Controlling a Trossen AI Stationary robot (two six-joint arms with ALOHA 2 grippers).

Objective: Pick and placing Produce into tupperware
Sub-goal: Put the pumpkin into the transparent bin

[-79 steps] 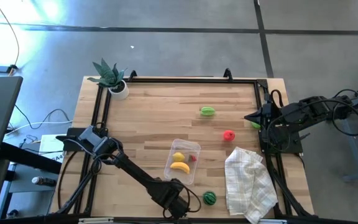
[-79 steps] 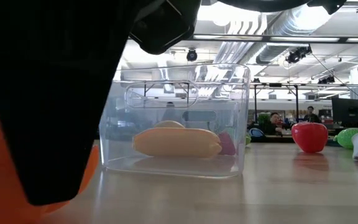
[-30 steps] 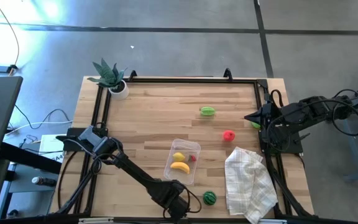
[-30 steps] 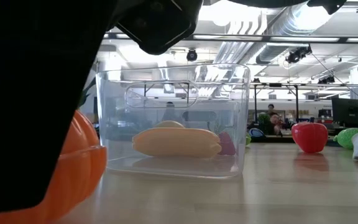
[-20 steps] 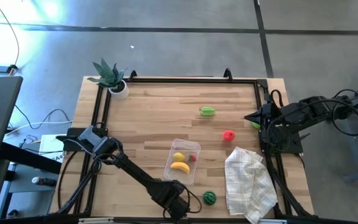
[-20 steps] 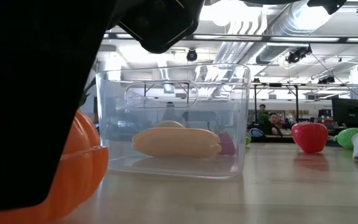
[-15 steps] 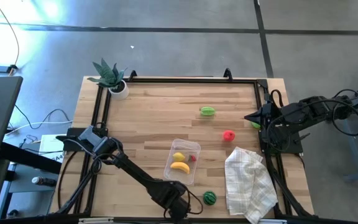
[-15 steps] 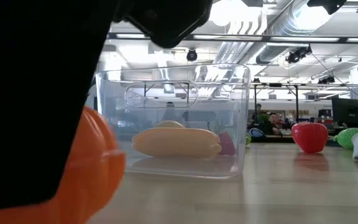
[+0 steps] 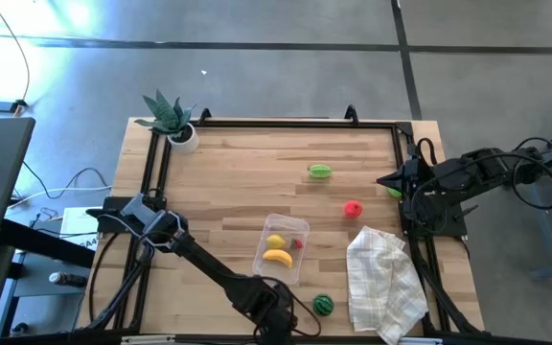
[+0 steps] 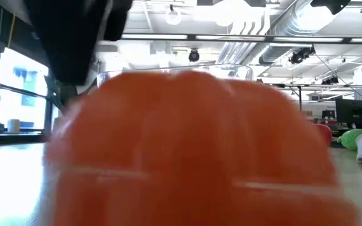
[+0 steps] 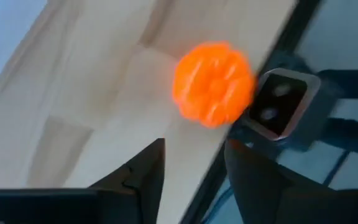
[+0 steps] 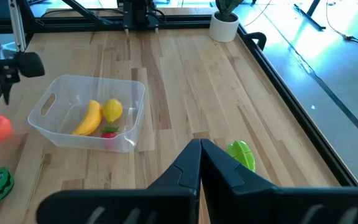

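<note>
A banana (image 9: 277, 257), lemon (image 9: 275, 241) and red piece already in the tub (image 9: 301, 230), the orange (image 11: 213, 84) lies loose beside it ahead of the left gripper's (image 11: 191, 163) parted, empty jaws; the right gripper's (image 12: 200, 163) jaws are closed.

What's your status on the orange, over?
Left claw open at the table's near edge, empty. Right claw shut, parked at the right side. Orange loose on the wood ahead of the left claw, outside the tupperware.
</note>
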